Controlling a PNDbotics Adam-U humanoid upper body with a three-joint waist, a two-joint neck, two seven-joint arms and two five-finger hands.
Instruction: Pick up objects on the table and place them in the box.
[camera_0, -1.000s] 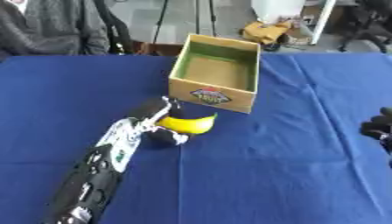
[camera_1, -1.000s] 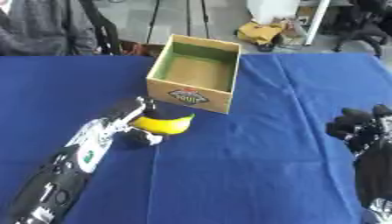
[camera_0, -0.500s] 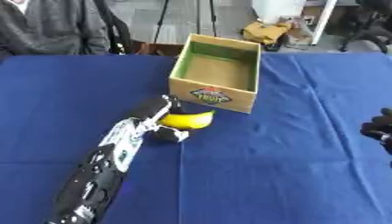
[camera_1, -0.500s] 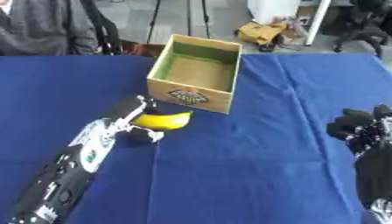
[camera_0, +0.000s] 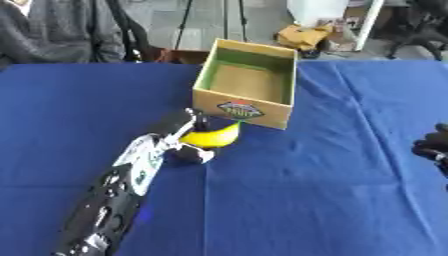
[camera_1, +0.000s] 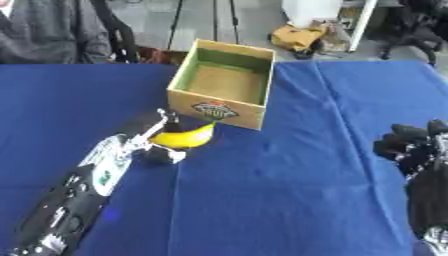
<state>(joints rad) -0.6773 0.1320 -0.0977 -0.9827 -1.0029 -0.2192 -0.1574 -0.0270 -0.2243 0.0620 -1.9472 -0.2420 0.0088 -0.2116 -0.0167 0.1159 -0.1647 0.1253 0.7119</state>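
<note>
A robot's left hand (camera_0: 179, 131) grips a yellow banana (camera_0: 211, 137), its fingers curled around the fruit's left end. The banana sits just in front of the near wall of an open cardboard box (camera_0: 247, 83), its tip close to the printed label. Whether it is lifted off the blue tabletop (camera_0: 315, 190) or resting on it is hard to tell.

The box looks empty, so the task seems to be at its start. To finish this step well, the hand likely needs to raise the banana above the near rim before moving it forward, so the fruit does not knock the wall and push the box away. The fingers should let go only once the banana is over the open middle.

The left arm reaches in from the lower left, stretched diagonally toward the box, wrist nearly straight. The right hand (camera_1: 411, 147) waits at the right edge, well apart from the box, fingers open and holding nothing.
</note>
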